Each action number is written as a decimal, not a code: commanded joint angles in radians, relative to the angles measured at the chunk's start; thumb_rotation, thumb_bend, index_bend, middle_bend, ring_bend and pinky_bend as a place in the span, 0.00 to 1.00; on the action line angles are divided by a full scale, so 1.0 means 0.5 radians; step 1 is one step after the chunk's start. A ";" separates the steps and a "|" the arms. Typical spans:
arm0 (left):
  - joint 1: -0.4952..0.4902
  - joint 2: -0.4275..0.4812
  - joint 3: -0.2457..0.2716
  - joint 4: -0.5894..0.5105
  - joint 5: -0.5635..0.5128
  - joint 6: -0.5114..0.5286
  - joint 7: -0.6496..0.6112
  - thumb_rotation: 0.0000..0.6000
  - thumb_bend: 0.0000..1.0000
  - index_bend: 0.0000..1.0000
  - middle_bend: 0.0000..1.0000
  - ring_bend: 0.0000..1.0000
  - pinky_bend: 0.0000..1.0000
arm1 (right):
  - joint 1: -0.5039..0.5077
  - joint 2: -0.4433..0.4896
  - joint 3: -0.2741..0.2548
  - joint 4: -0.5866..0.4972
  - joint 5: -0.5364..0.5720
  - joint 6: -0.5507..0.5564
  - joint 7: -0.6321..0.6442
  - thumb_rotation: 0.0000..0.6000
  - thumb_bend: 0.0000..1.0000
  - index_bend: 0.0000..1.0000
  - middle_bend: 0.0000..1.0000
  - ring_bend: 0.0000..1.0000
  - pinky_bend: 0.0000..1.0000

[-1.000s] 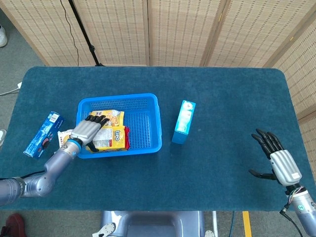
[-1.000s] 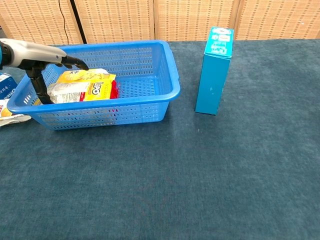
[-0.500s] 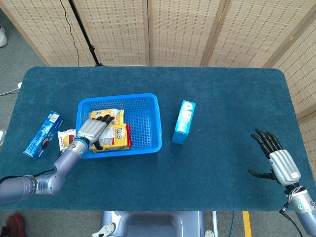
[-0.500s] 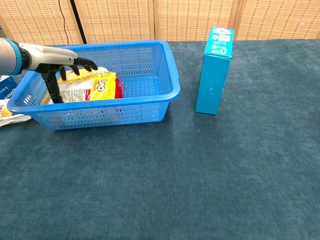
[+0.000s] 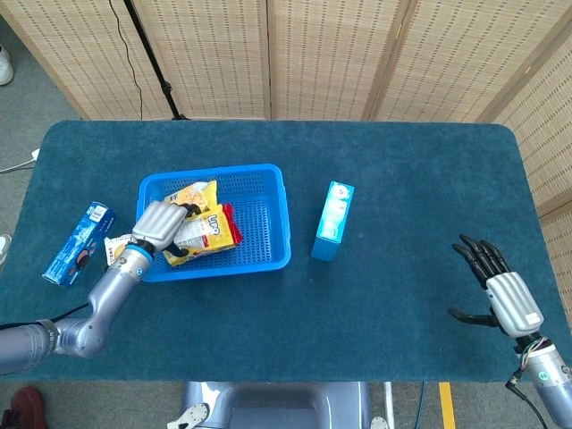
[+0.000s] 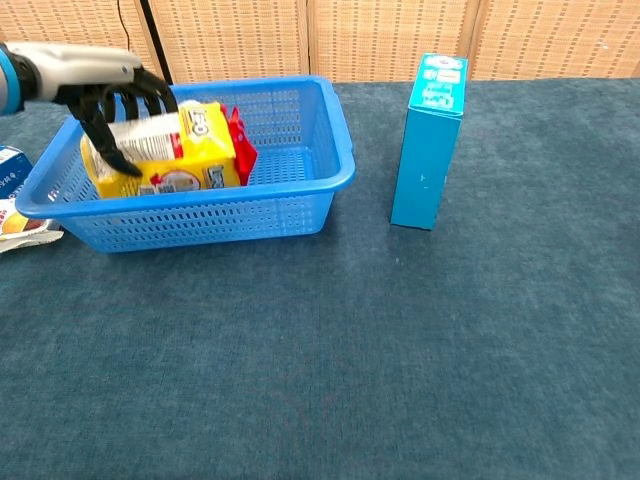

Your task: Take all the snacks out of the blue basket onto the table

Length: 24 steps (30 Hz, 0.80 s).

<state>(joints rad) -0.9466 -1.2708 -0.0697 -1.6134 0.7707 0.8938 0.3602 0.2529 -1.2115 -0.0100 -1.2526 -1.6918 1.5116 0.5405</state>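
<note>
The task is judged partly done. Three snacks are already seen on the table (image 5: 420,268): a blue packet (image 5: 79,243) and a small white packet (image 5: 117,249), both lying just outside the left hand (image 5: 159,225), on the side away from the blue basket (image 5: 268,259), and a light-blue box (image 5: 332,220) standing upright just beside the basket's right wall, toward the right hand (image 5: 502,295). At least two snacks are left inside the basket. A yellow snack bag (image 6: 185,150) is gripped by the left hand, with the dark fingers (image 6: 110,118) wrapped over one end; the bag is tilted up but remains within the basket walls. A second yellow packet (image 5: 191,194) lies just ahead of that hand, deeper in the basket. Whether more is hidden underneath cannot be told. The right hand is held well apart near the table's edge, fingers spread, with nothing in it.
</note>
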 commanded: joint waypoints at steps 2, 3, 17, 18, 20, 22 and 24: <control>0.139 0.177 -0.097 -0.143 0.311 0.132 -0.267 1.00 0.41 0.53 0.44 0.48 0.58 | -0.003 0.003 -0.003 -0.010 -0.007 0.009 -0.003 1.00 0.00 0.00 0.00 0.00 0.00; 0.163 0.221 -0.115 -0.178 0.374 0.172 -0.306 1.00 0.41 0.53 0.44 0.48 0.58 | -0.004 0.004 -0.004 -0.014 -0.010 0.013 -0.003 1.00 0.00 0.00 0.00 0.00 0.00; 0.302 0.493 -0.114 -0.575 0.965 0.138 -0.704 1.00 0.41 0.53 0.44 0.48 0.58 | -0.009 0.013 -0.006 -0.028 -0.017 0.031 -0.005 1.00 0.00 0.00 0.00 0.00 0.00; 0.307 0.500 -0.101 -0.598 1.027 0.125 -0.732 1.00 0.41 0.53 0.44 0.48 0.58 | -0.009 0.013 -0.005 -0.027 -0.017 0.032 -0.005 1.00 0.00 0.00 0.00 0.00 0.00; 0.310 0.497 -0.051 -0.666 1.179 0.107 -0.698 1.00 0.40 0.53 0.44 0.47 0.58 | -0.010 0.013 -0.003 -0.025 -0.012 0.032 -0.005 1.00 0.00 0.00 0.00 0.00 0.00; 0.324 0.480 -0.015 -0.720 1.238 0.100 -0.664 1.00 0.40 0.53 0.44 0.47 0.58 | -0.010 0.014 -0.002 -0.024 -0.010 0.032 -0.002 1.00 0.00 0.00 0.00 0.00 0.00; 0.319 0.466 0.026 -0.766 1.279 0.048 -0.617 1.00 0.39 0.53 0.44 0.46 0.58 | -0.012 0.015 0.000 -0.022 -0.005 0.031 -0.001 1.00 0.00 0.00 0.00 0.00 0.00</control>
<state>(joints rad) -0.7918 -1.0331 -0.0843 -1.9646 1.3798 0.9444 0.0299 0.2473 -1.2042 -0.0102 -1.2639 -1.6945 1.5273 0.5398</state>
